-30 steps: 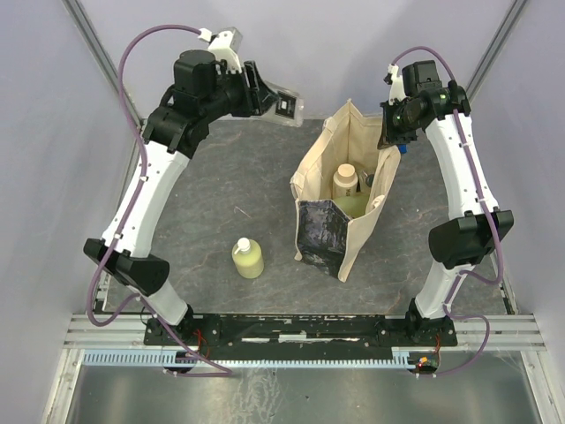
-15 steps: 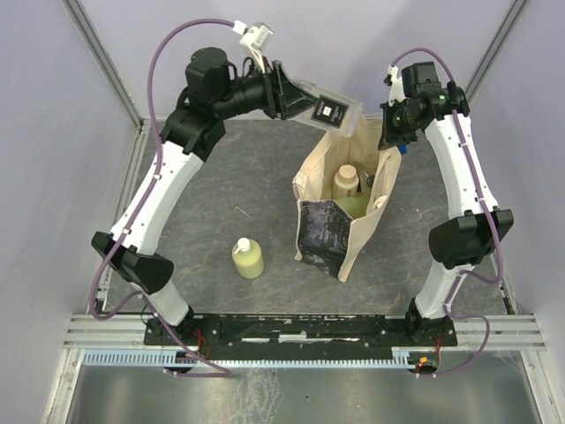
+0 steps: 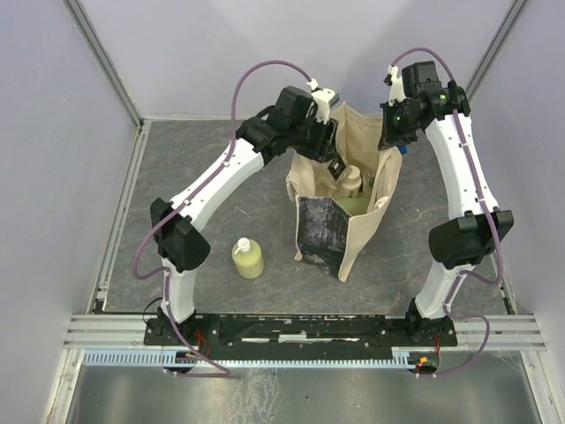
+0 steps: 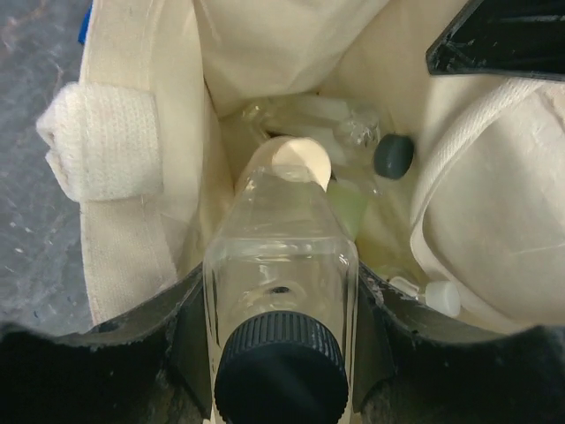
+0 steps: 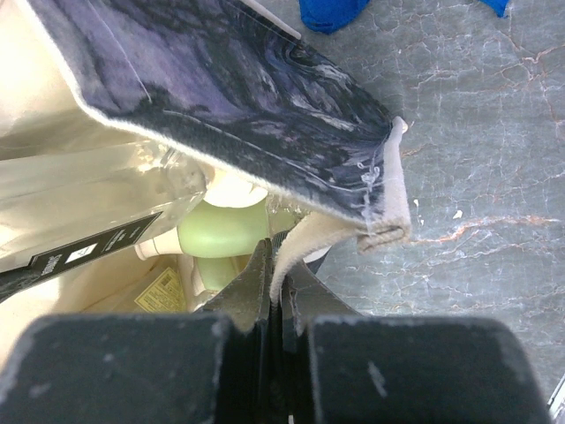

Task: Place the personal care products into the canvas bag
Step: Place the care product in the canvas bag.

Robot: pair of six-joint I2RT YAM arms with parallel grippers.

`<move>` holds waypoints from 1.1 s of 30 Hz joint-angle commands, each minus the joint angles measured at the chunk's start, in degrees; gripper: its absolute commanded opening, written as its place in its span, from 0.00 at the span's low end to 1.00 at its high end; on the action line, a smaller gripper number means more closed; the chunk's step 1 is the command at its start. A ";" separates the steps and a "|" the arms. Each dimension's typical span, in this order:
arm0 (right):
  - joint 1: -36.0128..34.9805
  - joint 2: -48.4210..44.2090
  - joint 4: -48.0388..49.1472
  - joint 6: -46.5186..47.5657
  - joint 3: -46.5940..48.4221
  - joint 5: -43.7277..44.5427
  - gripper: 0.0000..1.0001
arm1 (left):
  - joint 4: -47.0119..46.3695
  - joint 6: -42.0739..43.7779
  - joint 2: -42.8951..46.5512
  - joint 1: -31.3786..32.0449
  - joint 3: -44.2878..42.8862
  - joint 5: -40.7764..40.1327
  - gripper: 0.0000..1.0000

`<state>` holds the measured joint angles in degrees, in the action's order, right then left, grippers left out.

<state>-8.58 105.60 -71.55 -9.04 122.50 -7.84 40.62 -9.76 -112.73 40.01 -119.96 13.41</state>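
The canvas bag (image 3: pixel 356 240) stands open mid-table, its dark printed panel (image 5: pixel 221 97) facing front. My left gripper (image 3: pixel 328 157) hangs over the bag's mouth, shut on a clear black-capped bottle (image 4: pixel 282 256) that points down into the bag. Inside lie a yellow-green bottle (image 5: pixel 221 234), a beige-capped jar (image 4: pixel 300 163) and a small black-capped bottle (image 4: pixel 394 155). My right gripper (image 5: pixel 275 265) is shut on the bag's beige rim at its back right corner (image 3: pixel 395 132). Another yellow-green bottle (image 3: pixel 247 259) with a pale cap stands on the table, left of the bag.
A blue cloth (image 5: pixel 331 11) lies on the grey table (image 3: pixel 194 194) behind the bag, near the right arm. The bag's strap handle (image 4: pixel 101 146) is folded at the left rim. Metal rails edge the table on both sides and at the front.
My left arm has swung from the back left to over the bag's mouth and lowered the clear bottle into it. The right gripper has kept its hold on the rim.
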 commanded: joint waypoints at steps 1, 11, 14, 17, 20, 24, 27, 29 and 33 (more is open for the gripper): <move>-0.55 -2.58 2.51 -0.20 3.57 -1.03 0.00 | -0.52 6.60 -0.72 3.05 -12.64 -11.87 0.03; -0.62 -3.46 -0.39 1.58 4.22 4.49 0.01 | 11.03 10.09 -8.06 9.42 -22.70 -31.87 0.03; -0.64 -3.64 -0.58 1.73 4.19 4.89 0.01 | 11.54 10.48 -8.59 10.53 -22.60 -35.55 0.03; -0.61 -3.65 -0.86 1.79 4.24 5.22 0.01 | 11.59 11.49 -8.58 10.87 -22.76 -38.19 0.03; -0.65 -3.65 -1.18 1.83 3.94 5.62 0.01 | 12.12 12.42 -8.48 10.96 -22.73 -39.68 0.03; -0.64 -3.87 -0.81 1.82 3.04 5.42 0.01 | 12.13 12.21 -8.70 10.91 -20.65 -37.68 0.03; -0.65 -4.15 -0.62 1.63 1.97 5.42 0.01 | 11.02 11.03 -9.11 10.80 -19.04 -35.43 0.03; -0.64 -4.41 -0.58 1.58 1.26 5.53 0.01 | 10.00 10.15 -9.22 10.44 -18.21 -32.93 0.03; -0.65 -5.04 -0.66 1.51 0.40 5.93 0.01 | 9.43 8.38 -9.69 8.92 -18.14 -27.66 0.03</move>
<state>-9.02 104.49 -74.48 -8.58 122.83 -3.36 56.49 -1.72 -123.96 50.96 -136.64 -16.60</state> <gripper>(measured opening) 0.050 0.569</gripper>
